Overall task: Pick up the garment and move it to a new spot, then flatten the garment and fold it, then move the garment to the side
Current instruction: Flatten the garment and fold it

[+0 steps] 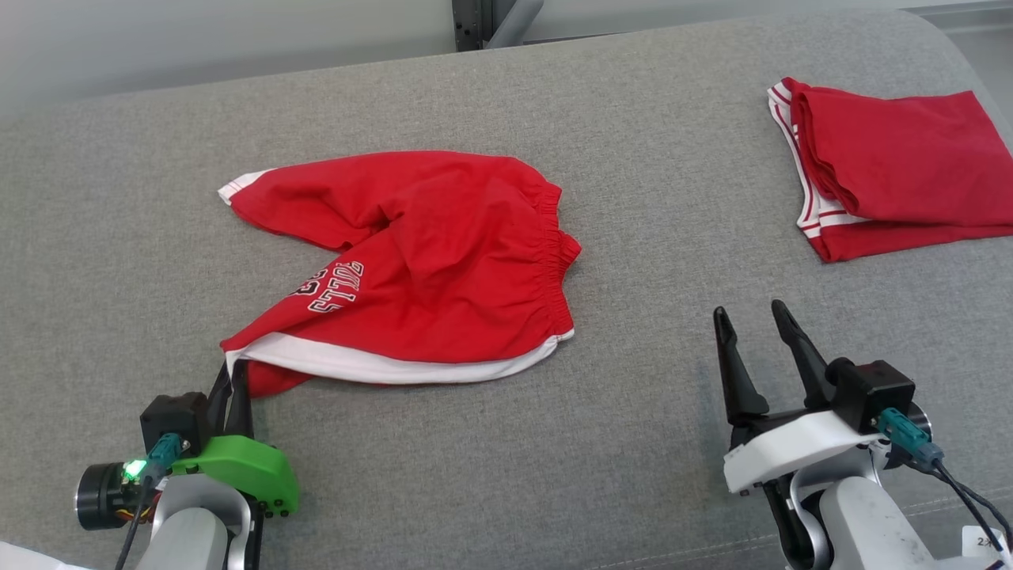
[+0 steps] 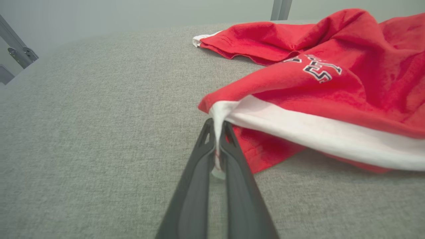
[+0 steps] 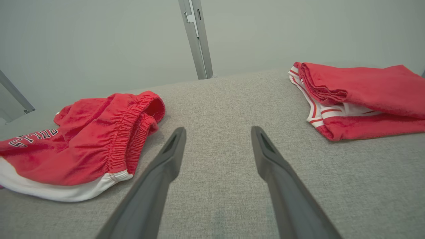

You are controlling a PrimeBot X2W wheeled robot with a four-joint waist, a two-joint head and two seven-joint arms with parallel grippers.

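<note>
1. The left tool [image 1: 237, 370] is pinched tight. Its two dark fingers are closed on a twist of the white hem [image 2: 221, 111] at the near-left corner of the red shorts [image 1: 427, 269]. A corner grip like that looks chosen so the cloth can be drawn along by one end and pull itself straight
2. Right at the fingers the hem is drawn into a thin peak, while the rest of the shorts lies slack on the grey table [image 1: 554, 475]
3. The right tool [image 1: 750, 310] sits to the right of the shorts, well apart from them. Its fingers are spread wide with nothing between them, and I'd guess it is kept free for a second corner
4. The shorts lie crumpled around the middle of the table, legs splayed. The elastic waistband [image 3: 132, 132] faces the right tool and the lettering is creased, so flattening is not yet done
5. Further right of the shorts and beyond them, a folded red garment [image 1: 894, 182] rests at the table's far side, seemingly set there to keep the working area free
</note>
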